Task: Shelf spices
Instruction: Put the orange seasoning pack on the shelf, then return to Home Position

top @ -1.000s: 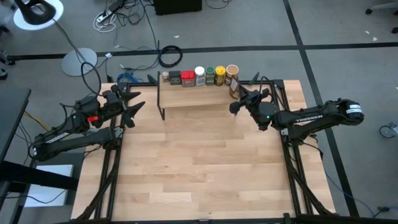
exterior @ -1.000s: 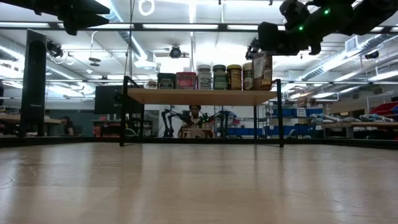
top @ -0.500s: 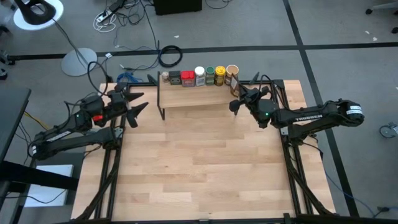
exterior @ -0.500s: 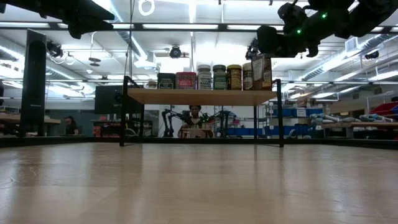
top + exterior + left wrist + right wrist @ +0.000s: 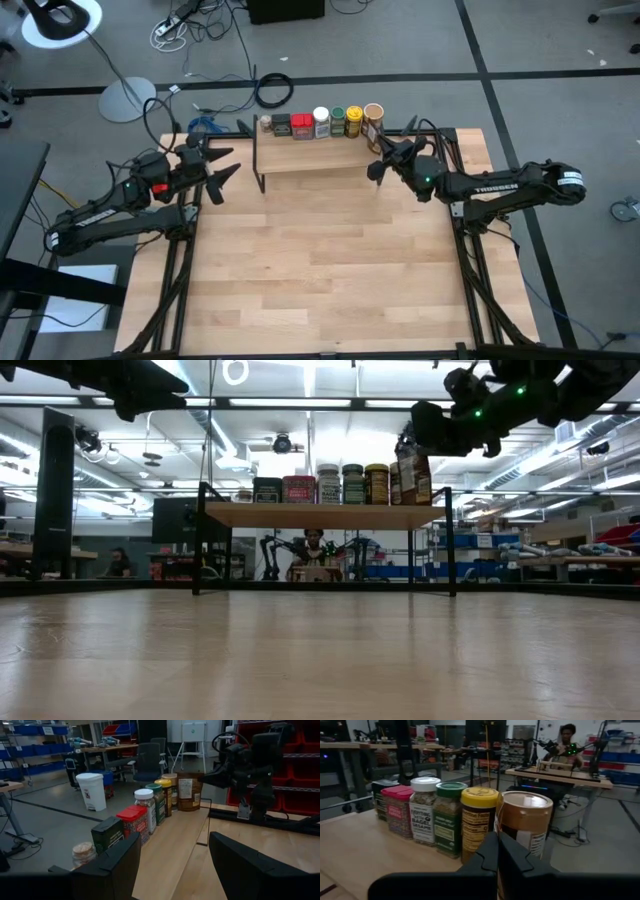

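Wooden table (image 5: 320, 270) lies bare in front, nothing stands on its near part. Farther back, at its far edge, the shelf (image 5: 310, 155) carries the whole row of spices: small tan-capped jar (image 5: 265, 124), dark tin (image 5: 282, 125), red tin (image 5: 302, 126), white-lidded jar (image 5: 321, 122), green jar (image 5: 338, 121), yellow-lidded jar (image 5: 354, 121) and, at the right end, the brown canister (image 5: 373, 120) with a brown pouch held in front of it.

Right gripper (image 5: 378, 168) hangs at the right end of the shelf, just in front of the canister. In the right wrist view its fingers (image 5: 485, 855) are pressed together with no gap, and they hold the thin edge of the brown pouch; the canister (image 5: 525, 827) stands free behind them. Compared with one second ago, this gripper has moved a little to the left along the shelf edge and slightly toward the canister, and the pouch in the low view (image 5: 412, 472) now looks pushed closer to the yellow-lidded jar. I think this is the placing of the pouch at the end of the row.

Left gripper (image 5: 214, 172) waits over the left edge of the table, beside the shelf but apart from it, with fingers (image 5: 112, 865) spread wide and empty. It has shifted only slightly since then.

Seven pieces are on the board and the pouch is still in the right gripper, so the task seems nearly finished; probably only the release of the pouch and the retreat of the arms are left.
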Tool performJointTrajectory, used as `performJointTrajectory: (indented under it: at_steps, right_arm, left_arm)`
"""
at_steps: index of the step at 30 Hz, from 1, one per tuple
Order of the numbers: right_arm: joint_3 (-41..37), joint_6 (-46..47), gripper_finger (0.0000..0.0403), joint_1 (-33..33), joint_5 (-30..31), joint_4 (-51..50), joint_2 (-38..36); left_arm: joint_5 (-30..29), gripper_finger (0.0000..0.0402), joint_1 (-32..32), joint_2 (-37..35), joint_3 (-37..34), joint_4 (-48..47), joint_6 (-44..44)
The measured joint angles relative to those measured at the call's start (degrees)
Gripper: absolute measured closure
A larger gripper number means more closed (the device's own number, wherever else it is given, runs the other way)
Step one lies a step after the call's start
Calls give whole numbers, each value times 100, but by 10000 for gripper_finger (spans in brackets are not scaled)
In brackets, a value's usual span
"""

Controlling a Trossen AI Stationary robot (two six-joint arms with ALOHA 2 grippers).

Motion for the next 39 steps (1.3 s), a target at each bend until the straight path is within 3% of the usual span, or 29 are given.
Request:
performJointTrajectory:
  at_steps: [8, 23, 35, 39]
  right_arm:
    - [0, -61, 403, -169, -700, -24, 0]
    - [-2, -101, 400, -279, -681, 17, 2]
    - [-7, -608, 341, -265, -683, 592, 9]
    - [-7, -965, 317, -264, -426, 953, 6]
  left_arm:
    - [-1, 163, 0, 0, 0, -8, 7]
    - [-1, 163, 0, 0, 0, -82, 14]
    - [-1, 163, 0, 0, 0, -78, 49]
    - [-1, 163, 0, 0, 0, -76, 49]
